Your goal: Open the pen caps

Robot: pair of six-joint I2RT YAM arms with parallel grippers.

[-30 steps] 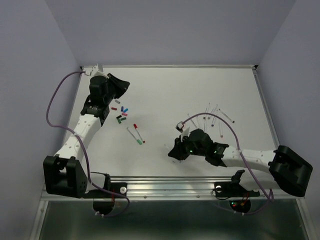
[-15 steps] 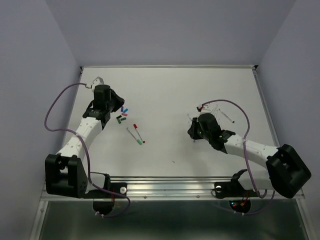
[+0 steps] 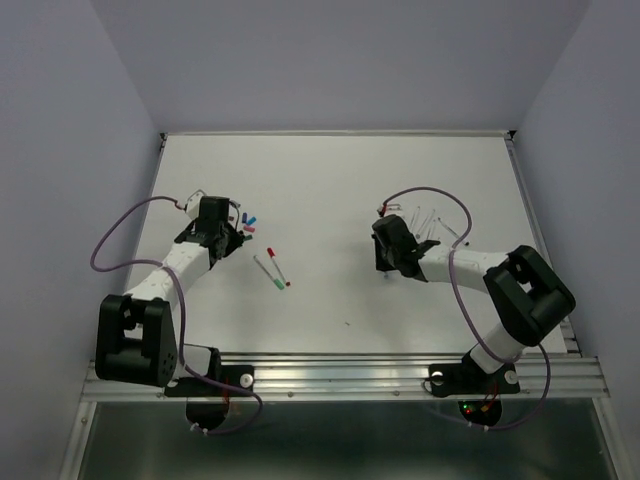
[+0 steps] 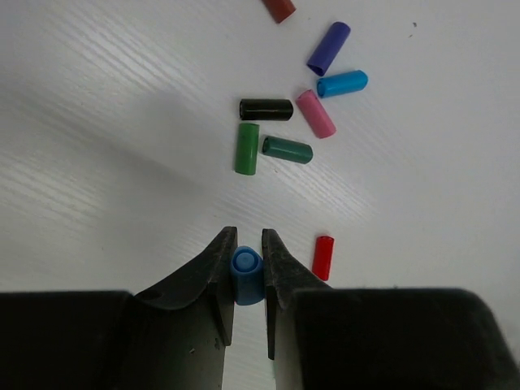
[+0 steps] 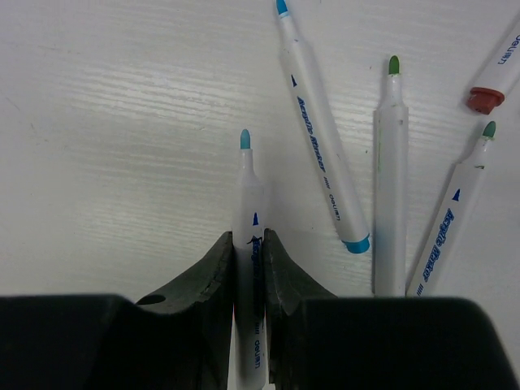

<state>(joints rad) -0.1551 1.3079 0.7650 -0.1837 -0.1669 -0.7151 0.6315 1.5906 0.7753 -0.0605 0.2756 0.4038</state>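
Lavender walls (image 3: 330, 60) close in a white table (image 3: 330, 180). On its left side the left gripper (image 4: 247, 237) pinches a blue cap (image 4: 246, 275) across its round side, with the closed end facing the camera.

Beyond the jaws lie seven loose pen caps (image 4: 247, 158) and a red one still on its pen, so nine show in all:
- a red cap (image 4: 322, 257) just beside the right finger
- a green cap (image 4: 247, 140)
- a teal cap (image 4: 287, 149)
- a black cap (image 4: 266, 109)
- a pink cap (image 4: 315, 113)
- a light blue cap (image 4: 342, 83)
- a purple cap (image 4: 328, 48)
- a brownish cap (image 4: 279, 8) at the upper edge

Near the middle of the table two pens (image 3: 272, 268) lie side by side. One wears the red cap; the other is too small to tell whether it is capped.

On the right, the right gripper (image 5: 248, 240) is clamped on a white barrel (image 5: 249, 203) with a bare light blue tip. To its right lie four more:
- a blue-tipped pen (image 5: 317, 130)
- a green-tipped pen (image 5: 391, 187)
- a second green-tipped pen (image 5: 455, 219)
- a pen (image 5: 508, 61) showing its red rear end, its tip out of view

The caps look light, stiff and slick, and being round they would likely roll or squirt out of a loose pinch. A fitted one is probably best taken across its middle while the barrel is held, then pulled straight along the pen.
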